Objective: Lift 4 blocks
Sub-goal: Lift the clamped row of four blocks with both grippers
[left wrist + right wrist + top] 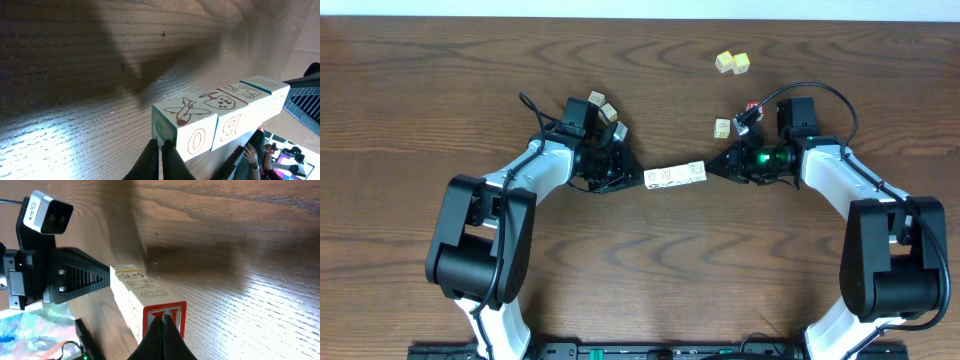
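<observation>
A row of several cream-white blocks (pixel 676 177) lies end to end between my two grippers. The left gripper (pixel 642 180) is shut, and its tips press the green-edged end face of the blocks (pixel 200 125). The right gripper (pixel 712 168) is also shut, with its tips against the red-framed end face of the blocks (pixel 172 312). In the wrist views the left gripper (pixel 162 145) and the right gripper (pixel 162 321) each show their fingers closed together. The row's shadow falls apart from it on the wood, so the row appears to be clear of the table.
Two pale yellow cubes (pixel 732 63) sit at the back right. Another one (pixel 722 127) rests just behind the right gripper. A few more cubes (pixel 606 108) lie behind the left wrist. The wooden table (pixel 650 280) extends toward the front.
</observation>
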Action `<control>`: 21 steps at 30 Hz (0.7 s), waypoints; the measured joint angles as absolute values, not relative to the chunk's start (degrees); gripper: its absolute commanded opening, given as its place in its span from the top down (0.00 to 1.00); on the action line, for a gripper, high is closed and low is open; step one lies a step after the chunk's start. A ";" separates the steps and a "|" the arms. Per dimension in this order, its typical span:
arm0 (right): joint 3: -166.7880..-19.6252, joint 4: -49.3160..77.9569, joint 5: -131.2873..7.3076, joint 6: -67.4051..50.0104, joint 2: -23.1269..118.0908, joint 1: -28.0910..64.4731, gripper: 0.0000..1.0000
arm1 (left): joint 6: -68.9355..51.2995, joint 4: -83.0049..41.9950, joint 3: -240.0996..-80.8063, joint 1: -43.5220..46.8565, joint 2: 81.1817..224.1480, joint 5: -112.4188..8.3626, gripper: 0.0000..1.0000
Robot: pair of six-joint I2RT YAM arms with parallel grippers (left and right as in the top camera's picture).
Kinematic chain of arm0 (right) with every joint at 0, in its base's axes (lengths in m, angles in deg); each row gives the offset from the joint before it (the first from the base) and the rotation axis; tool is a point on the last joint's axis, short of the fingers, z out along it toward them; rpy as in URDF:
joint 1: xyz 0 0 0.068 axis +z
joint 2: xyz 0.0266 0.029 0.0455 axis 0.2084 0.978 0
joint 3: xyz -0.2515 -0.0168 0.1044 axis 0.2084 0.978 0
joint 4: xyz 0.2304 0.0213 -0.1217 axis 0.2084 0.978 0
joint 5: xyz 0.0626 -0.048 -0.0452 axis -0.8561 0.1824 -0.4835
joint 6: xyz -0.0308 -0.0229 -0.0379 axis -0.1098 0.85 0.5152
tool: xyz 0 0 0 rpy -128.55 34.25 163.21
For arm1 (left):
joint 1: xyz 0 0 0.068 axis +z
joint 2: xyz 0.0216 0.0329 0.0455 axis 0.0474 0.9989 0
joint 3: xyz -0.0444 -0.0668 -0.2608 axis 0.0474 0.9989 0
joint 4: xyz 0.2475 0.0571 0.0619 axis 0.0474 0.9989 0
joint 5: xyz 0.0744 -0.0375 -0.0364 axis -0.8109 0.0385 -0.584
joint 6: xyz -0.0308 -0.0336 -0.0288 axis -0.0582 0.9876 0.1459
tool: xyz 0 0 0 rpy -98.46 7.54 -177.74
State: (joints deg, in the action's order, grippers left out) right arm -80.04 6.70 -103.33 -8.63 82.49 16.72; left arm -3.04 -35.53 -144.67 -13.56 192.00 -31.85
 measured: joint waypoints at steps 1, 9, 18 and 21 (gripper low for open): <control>-80.04 6.73 -103.29 -8.72 82.49 16.72 0.99 | -3.04 -35.55 -144.67 -13.56 192.00 -31.85 0.93; -80.04 6.81 -102.94 -8.85 82.49 16.72 0.99 | -3.04 -35.55 -144.67 -13.56 191.52 -31.83 0.93; -80.04 7.25 -100.25 -9.09 82.49 16.72 0.99 | -3.04 -35.73 -144.67 -13.56 187.63 -30.87 0.93; -80.04 7.25 -99.84 -9.53 82.49 16.72 0.99 | -2.86 -35.73 -144.67 -13.56 187.63 -30.21 0.93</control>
State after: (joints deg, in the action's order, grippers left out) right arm -80.04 7.25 -99.84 -9.53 82.49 16.72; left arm -2.86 -35.73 -144.67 -13.56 187.63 -30.21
